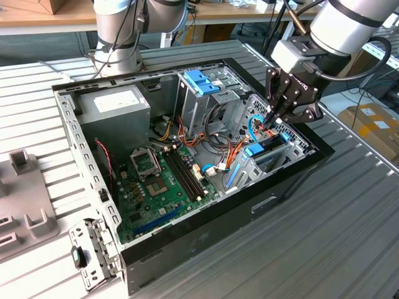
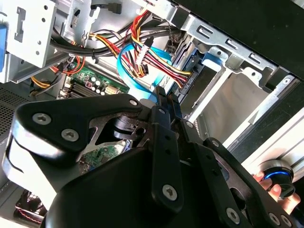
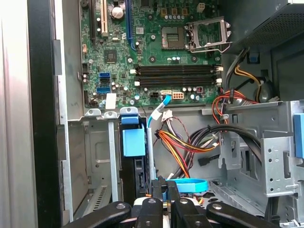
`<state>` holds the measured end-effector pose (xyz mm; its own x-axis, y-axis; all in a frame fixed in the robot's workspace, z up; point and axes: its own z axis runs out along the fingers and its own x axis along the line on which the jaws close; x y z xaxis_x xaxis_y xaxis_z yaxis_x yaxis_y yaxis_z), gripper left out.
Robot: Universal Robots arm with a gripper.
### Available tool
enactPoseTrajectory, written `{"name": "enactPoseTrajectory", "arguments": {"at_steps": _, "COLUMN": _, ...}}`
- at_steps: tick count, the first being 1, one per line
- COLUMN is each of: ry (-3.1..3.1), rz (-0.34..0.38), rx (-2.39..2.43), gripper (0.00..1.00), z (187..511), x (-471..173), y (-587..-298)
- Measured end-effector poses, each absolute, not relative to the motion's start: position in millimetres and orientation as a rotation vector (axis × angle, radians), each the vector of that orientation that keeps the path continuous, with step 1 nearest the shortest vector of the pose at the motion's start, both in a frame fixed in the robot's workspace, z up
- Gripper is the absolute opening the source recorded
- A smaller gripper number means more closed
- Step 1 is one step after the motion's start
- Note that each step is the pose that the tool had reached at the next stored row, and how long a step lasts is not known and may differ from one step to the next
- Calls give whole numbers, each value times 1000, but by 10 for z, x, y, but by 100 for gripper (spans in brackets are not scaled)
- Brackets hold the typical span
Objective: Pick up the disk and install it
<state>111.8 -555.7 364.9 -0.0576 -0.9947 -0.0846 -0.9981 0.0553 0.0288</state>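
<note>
Inside the open computer case [image 1: 187, 249], at the drive bay near the exterior view's right.
Gripper [image 1: 272, 118] lowered among the cables, fingers nearly closed on something thin; disk [image 3: 133, 142] seated upright in its slot just beside the fingertips, blue tab showing.

The grey-and-white arm reaches down over the open black computer case [image 1: 187, 156]; its black pincer [image 1: 272, 119] points downward inside, fingers nearly together.
</note>
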Motion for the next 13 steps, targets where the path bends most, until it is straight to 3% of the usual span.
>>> {"name": "enactPoseTrajectory", "arguments": {"at_steps": 13, "ry": 2251, "rz": 123, "rx": -2127, "gripper": 16, "z": 3643, "x": 1087, "y": -5557}}
